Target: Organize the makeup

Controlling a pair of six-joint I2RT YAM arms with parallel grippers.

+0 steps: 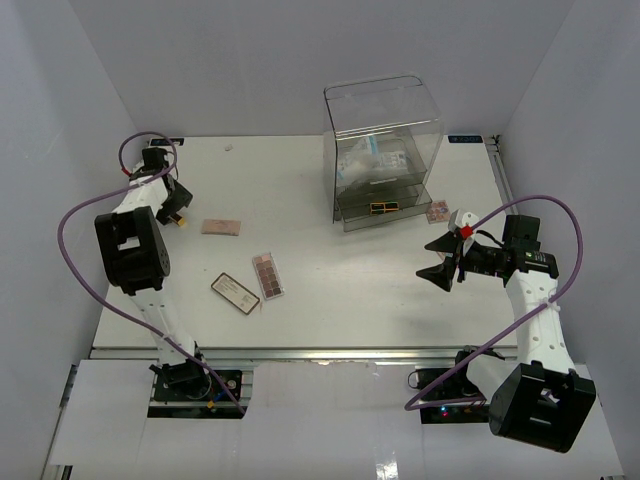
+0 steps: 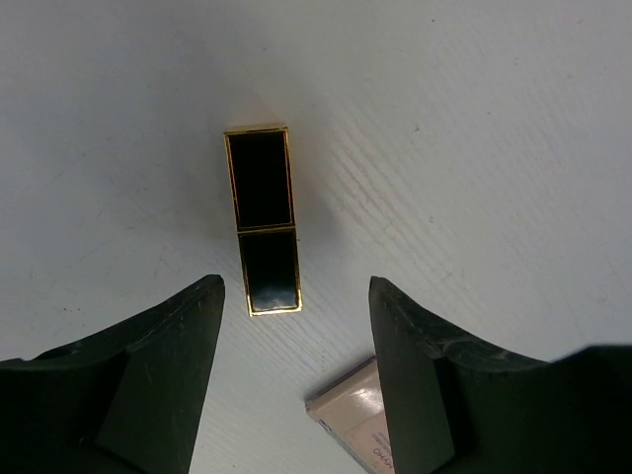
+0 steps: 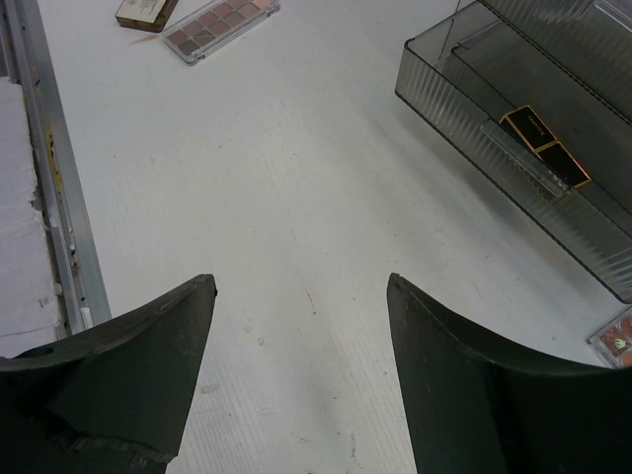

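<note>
Table (image 1: 330, 330): clear acrylic drawer box (image 1: 385, 130) sits at the far edge, right of centre. Its bottom drawer (image 3: 444, 94) is pulled out, with one black-gold case (image 3: 543, 148) already inside.

Right gripper (image 1: 437, 260) hovers off the box's near-right side, jaws spread wide, nothing between them. Left gripper (image 2: 296, 286) is up near the far-left corner, also spread, holding nothing.

Loose makeup:
- pink palette (image 1: 221, 227), left of centre
- multicoloured palette (image 1: 267, 275) and brown palette (image 1: 237, 293), side by side toward the near-left
- small pinkish palette (image 1: 437, 211), just beside the box's front right corner

Key item is the lipstick tube (image 2: 263, 219), lying flat by the left edge near the far corner, under and slightly ahead of the left gripper. In the wrist view its long axis runs straight away from the gripper, nearly square to the line between the fingers (image 2: 168, 365), so they'd close across the narrow faces. The near end is about level with the fingertips and the rest lies ahead. What looks like the pink palette's corner pokes in beside one finger, apart from the tube.

Judgement: left arm is clearly nearer; the right is across the table. Next move looks like a short advance and drop to straddle mid-tube, then close. Risk is a finger clipping that palette corner on descent. After that it's a long carry to the drawer.
</note>
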